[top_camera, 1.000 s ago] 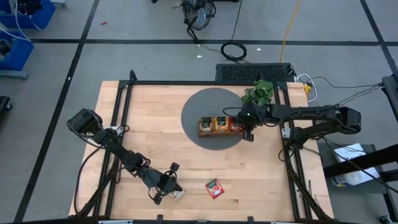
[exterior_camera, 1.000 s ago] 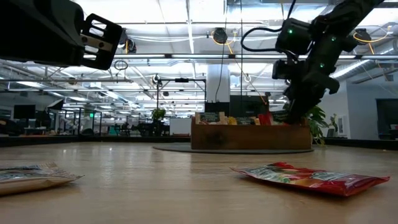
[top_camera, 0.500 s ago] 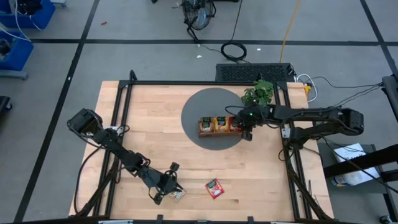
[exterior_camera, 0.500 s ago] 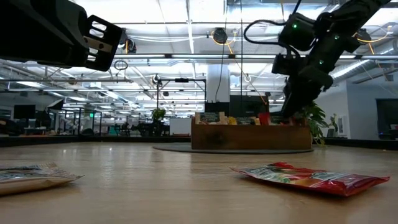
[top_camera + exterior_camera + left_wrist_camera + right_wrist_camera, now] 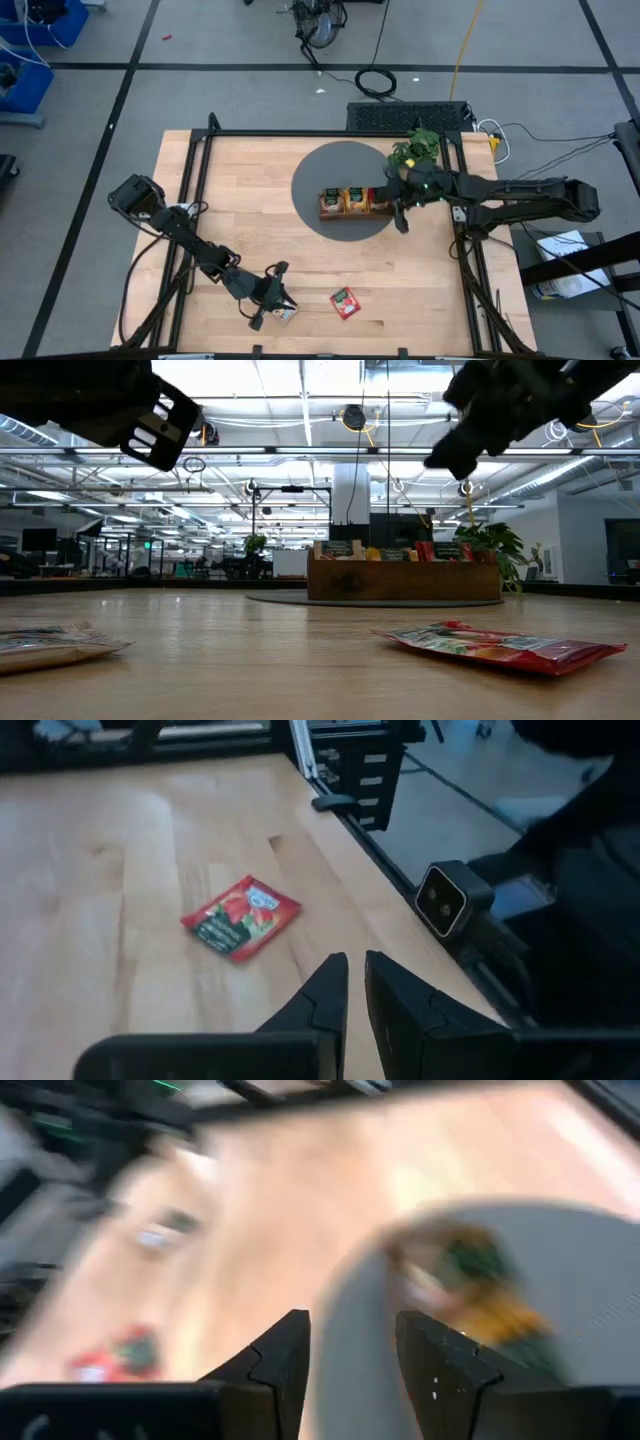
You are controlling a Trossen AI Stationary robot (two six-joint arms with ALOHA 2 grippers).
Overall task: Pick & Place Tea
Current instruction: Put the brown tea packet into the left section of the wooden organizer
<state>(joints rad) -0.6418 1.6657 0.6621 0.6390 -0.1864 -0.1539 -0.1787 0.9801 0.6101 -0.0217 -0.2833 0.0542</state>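
Observation:
A red tea sachet (image 5: 345, 302) (image 5: 240, 917) lies flat on the wooden table near its near edge. A beige sachet (image 5: 286, 313) (image 5: 50, 645) lies flat to its left. My left gripper (image 5: 270, 302) (image 5: 355, 975) hovers above the beige sachet, its fingers a narrow gap apart with nothing between them. The brown tray (image 5: 350, 215) (image 5: 400, 582) stands on a grey round mat and holds several sachets upright. My right gripper (image 5: 401, 218) (image 5: 350, 1335) hangs open above the tray's right end, well clear of it.
A green plant (image 5: 418, 148) (image 5: 490, 545) stands just behind the tray's right end. The grey mat (image 5: 330, 165) lies at the table's middle back. Black frame rails (image 5: 195, 200) run along the table's edges. A small camera (image 5: 450, 898) sits at the near edge.
My right gripper has risen out of the tray's right end and tipped up toward level. My left gripper has rolled a little in place. Both loose sachets lie where they were.

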